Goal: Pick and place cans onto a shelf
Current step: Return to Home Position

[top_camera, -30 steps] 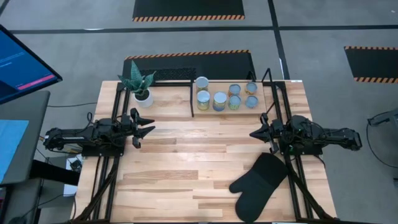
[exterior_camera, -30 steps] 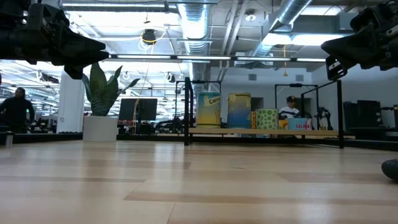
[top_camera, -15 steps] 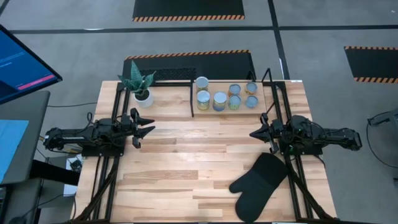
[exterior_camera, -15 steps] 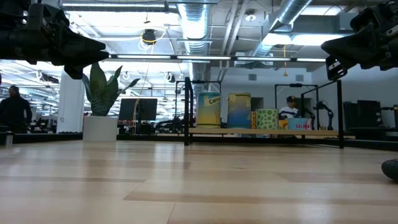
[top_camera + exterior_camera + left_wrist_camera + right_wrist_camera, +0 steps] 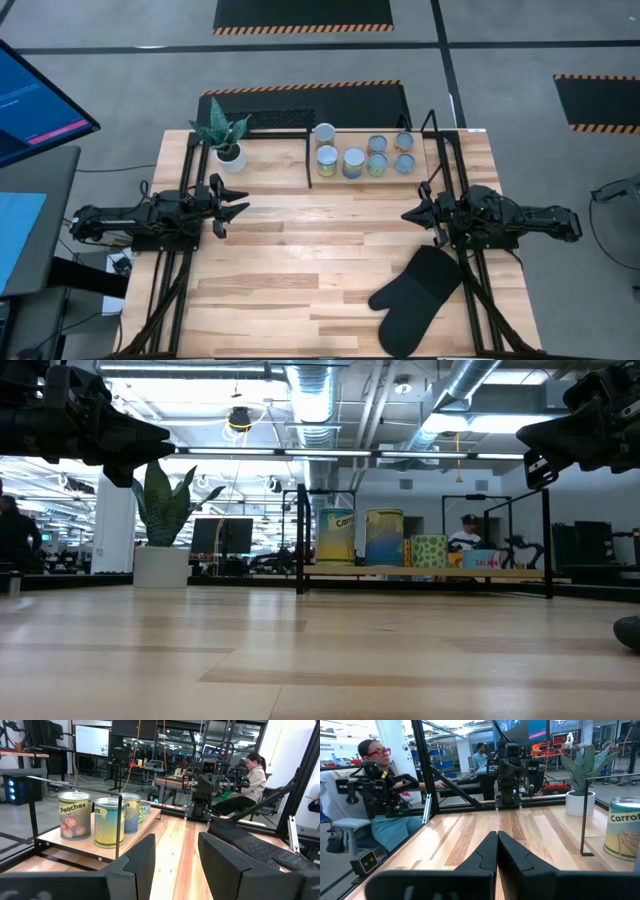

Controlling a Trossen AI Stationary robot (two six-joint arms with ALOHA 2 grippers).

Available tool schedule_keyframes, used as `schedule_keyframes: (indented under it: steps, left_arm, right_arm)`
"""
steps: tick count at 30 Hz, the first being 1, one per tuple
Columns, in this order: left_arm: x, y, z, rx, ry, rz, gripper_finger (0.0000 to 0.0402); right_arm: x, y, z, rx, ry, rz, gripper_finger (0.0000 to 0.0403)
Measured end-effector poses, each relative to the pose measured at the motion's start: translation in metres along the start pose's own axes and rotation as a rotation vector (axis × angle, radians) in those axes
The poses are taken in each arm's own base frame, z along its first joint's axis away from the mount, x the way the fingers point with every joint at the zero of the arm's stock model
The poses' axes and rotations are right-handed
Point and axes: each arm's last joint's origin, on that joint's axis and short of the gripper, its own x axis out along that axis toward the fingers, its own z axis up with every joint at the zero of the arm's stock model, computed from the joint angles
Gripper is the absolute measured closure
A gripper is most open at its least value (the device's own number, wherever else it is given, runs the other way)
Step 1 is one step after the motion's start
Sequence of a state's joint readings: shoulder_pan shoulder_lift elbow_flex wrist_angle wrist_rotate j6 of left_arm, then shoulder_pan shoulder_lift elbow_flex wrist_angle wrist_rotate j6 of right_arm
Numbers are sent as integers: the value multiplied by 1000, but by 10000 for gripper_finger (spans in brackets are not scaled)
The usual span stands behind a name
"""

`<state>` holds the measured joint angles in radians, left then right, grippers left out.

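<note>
Only person farther left; cans unmoved.

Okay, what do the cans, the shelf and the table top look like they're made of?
The cans look metal: shiny round tops, glossy printed labels. The shelf seems thin black-painted metal bars over a pale wood base. The table top looks like light wood planks with visible grain.

Cans clustered on shelf; left gripper, right gripper at opposite table sides.
</note>
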<state>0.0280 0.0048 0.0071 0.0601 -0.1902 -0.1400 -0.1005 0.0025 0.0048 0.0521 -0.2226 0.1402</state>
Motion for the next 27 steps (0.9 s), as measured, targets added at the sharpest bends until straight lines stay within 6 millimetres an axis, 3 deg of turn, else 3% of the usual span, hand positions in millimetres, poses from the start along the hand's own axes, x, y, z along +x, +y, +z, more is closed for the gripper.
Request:
schedule_keyframes:
  steps: [27]
  left_arm:
    - [0, 0, 0, -11, 0, 0, 262]
  right_arm:
    - [0, 0, 0, 0, 0, 0, 368]
